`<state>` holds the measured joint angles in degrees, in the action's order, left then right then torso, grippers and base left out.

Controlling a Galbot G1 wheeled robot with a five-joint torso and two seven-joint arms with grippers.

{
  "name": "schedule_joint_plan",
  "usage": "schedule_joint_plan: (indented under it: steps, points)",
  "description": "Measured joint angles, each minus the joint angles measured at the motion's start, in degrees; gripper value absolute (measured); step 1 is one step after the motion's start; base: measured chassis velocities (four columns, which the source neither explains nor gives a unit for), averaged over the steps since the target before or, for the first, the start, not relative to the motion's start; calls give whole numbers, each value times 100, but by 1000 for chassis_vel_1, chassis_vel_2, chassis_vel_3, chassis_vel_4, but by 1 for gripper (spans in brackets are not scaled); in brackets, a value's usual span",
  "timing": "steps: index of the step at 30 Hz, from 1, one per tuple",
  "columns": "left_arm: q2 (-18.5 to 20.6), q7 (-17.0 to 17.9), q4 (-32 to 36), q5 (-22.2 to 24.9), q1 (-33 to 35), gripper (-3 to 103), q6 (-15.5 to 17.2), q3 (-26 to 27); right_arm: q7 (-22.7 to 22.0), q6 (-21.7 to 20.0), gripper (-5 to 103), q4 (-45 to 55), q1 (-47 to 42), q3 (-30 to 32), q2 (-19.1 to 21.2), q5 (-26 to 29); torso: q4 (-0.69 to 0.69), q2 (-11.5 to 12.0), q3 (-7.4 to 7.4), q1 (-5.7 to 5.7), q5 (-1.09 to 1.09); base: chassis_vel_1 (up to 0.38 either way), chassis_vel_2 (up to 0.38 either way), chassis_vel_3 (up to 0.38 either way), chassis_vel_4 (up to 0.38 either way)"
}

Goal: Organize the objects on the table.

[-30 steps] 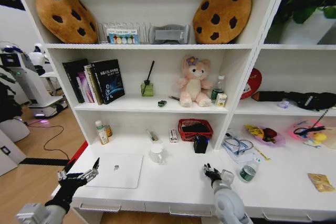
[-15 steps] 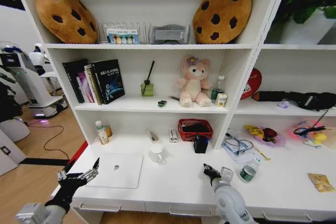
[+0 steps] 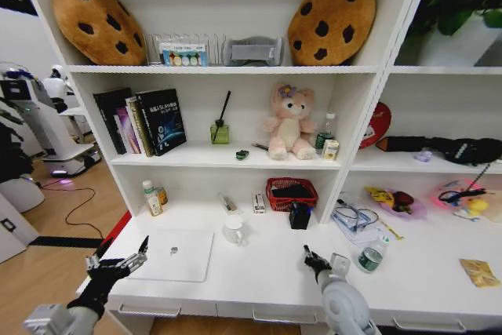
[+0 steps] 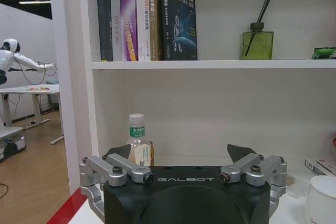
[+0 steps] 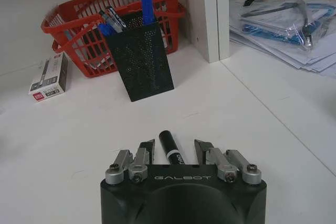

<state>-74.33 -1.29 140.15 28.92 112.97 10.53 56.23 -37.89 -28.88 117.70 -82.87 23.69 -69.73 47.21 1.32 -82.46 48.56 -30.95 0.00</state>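
The right gripper (image 5: 175, 149) sits low over the table (image 5: 252, 129), fingers spread either side of a black-capped marker (image 5: 170, 149), on the near side of the black mesh pen holder (image 5: 140, 61). The left gripper (image 3: 119, 261) hovers spread beside the laptop (image 3: 179, 254), far left of that holder.

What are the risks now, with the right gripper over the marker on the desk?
The right gripper is open, with the black-capped marker lying between its fingers; the round marker might roll away as they close. Reaching forward, it might tip the black mesh pen holder, which stands in front of the red basket.
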Motion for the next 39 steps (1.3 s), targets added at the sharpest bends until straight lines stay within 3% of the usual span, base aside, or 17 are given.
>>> schedule_joint_plan:
  steps: [1,4,9,34,35,36,39]
  points:
    - [0,0,0,0,0,100,0,0,0,0,46,0,0,-2,-3,-3,0,0,0,0,0,0,0,0,0]
    - [0,0,0,0,0,100,0,0,6,3,37,-3,-33,-6,-18,-9,0,0,0,0,0,0,0,0,0]
    - [0,0,0,0,0,100,0,0,14,19,31,-45,-44,-12,-25,-20,0,0,0,0,0,0,0,0,0]
    - [0,0,0,0,0,100,0,0,-103,218,23,-238,61,-163,-92,-162,0,0,0,0,0,0,0,0,0]
    - [0,0,0,0,0,100,0,0,-102,264,14,-220,58,-165,-91,-172,0,0,1,0,2,0,0,0,0]
    - [0,0,0,0,0,100,0,0,-83,305,11,-196,57,-165,-89,-197,1,0,1,0,3,0,0,0,0]
    - [0,0,0,0,0,100,0,0,152,561,10,-89,98,-151,-79,-363,0,0,1,0,1,0,0,0,0]
